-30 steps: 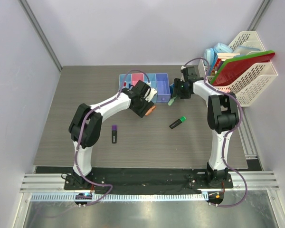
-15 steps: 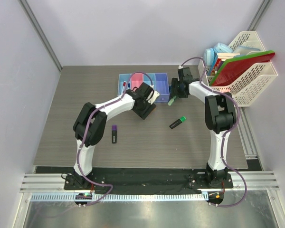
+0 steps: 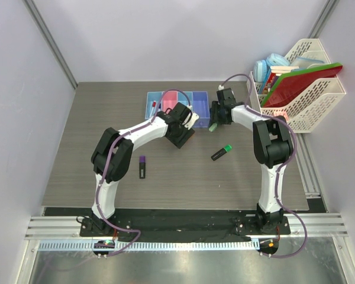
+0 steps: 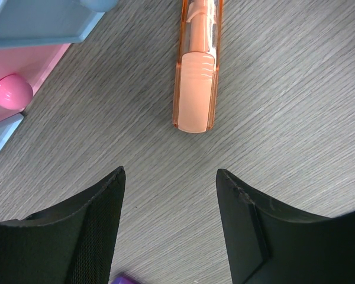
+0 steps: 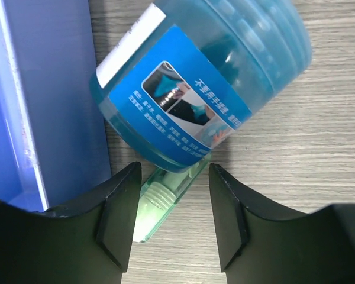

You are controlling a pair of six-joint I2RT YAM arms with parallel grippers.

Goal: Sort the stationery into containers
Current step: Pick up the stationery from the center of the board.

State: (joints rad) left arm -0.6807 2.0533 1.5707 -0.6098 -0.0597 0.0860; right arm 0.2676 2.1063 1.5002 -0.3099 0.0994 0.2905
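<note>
In the left wrist view my left gripper (image 4: 170,173) is open and empty, with an orange bit (image 4: 195,71) lying on the table just ahead of its fingertips. The pink bin (image 4: 23,65) has a round pink knob at left. In the right wrist view my right gripper (image 5: 174,171) is open, its jaws on either side of a pale-green bit (image 5: 163,201) that lies partly under the round blue roll (image 5: 207,77), beside the purple-blue bin (image 5: 47,100). From above, the row of bins (image 3: 177,102) lies just behind the left (image 3: 188,131) gripper, with the right (image 3: 215,115) gripper at its right end.
A green highlighter (image 3: 221,152) lies right of centre and a purple highlighter (image 3: 142,167) left of centre. The white lattice rack (image 3: 319,100) with red and green folders stands at the back right. A purple edge (image 4: 127,279) shows at the bottom of the left wrist view.
My right gripper is still close to the bins' right end. My left gripper is still at the orange bit, which is now hidden in the top view.
</note>
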